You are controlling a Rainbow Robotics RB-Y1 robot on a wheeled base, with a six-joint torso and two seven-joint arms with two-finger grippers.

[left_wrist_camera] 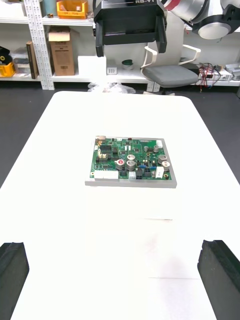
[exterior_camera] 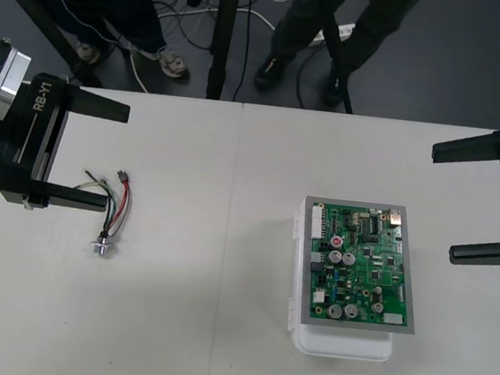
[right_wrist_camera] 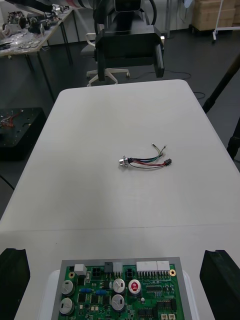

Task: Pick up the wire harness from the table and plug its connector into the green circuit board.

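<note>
Left gripper (exterior_camera: pixel 116 155) is at the left side of the surface (exterior_camera: pixel 216 353). Jaws spread wide, nothing between them.

Wire harness (exterior_camera: pixel 111 210) lies flat on the surface well below the left jaws, not gripped.
- Black plug (exterior_camera: pixel 124 176) is at the far end of the harness, far below the jaw nearer the robot.
- Round metal socket (exterior_camera: pixel 100 246) is at the near end, on the robot's side.
- Red, black and green wires curve between plug and socket.
- A couple of loose wire ends lie far below that same jaw tip. They do not touch it.

Right gripper (exterior_camera: pixel 443 203) is at the right side of the surface. Jaws spread wide, empty.

Green circuit board (exterior_camera: pixel 362 265) sits on its white base (exterior_camera: pixel 341 345) on the right half of the surface, near the right gripper but apart from it and well apart from the harness.

In the right wrist view the harness lies mid-surface, between the board's edge and the left gripper. In the left wrist view the board is between the two grippers.
</note>
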